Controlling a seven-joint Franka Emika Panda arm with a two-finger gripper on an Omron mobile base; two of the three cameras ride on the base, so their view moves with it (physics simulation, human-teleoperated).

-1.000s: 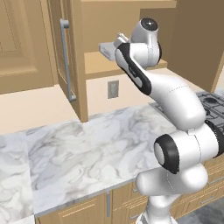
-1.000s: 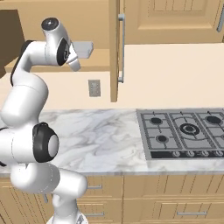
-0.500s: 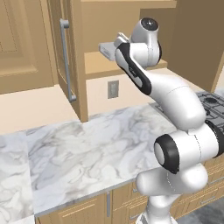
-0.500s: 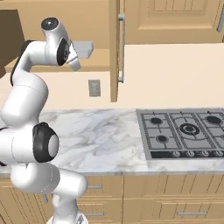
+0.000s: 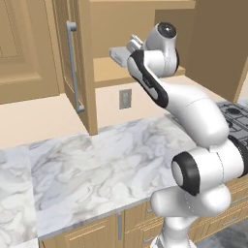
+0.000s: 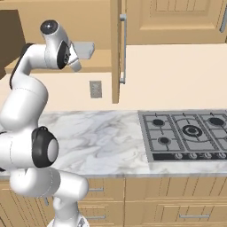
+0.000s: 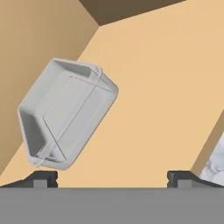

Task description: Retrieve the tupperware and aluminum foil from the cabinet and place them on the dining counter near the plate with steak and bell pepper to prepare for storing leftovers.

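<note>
Marble counter (image 5: 87,169), gas hob (image 6: 188,133), wall outlet (image 6: 95,88), base drawers (image 6: 177,208)

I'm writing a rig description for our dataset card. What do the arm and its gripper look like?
The arm is built of glossy white rounded segments with black bands at the joints and a dark disc capping its top joint. No cables show. In the hand view, the gripper has two small dark blocky fingertips set wide apart.

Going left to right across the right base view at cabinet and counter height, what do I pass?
Arm's wrist → tupperware on the cabinet floor → wall outlet → open cabinet door with its silver bar handle → gas hob.
</note>
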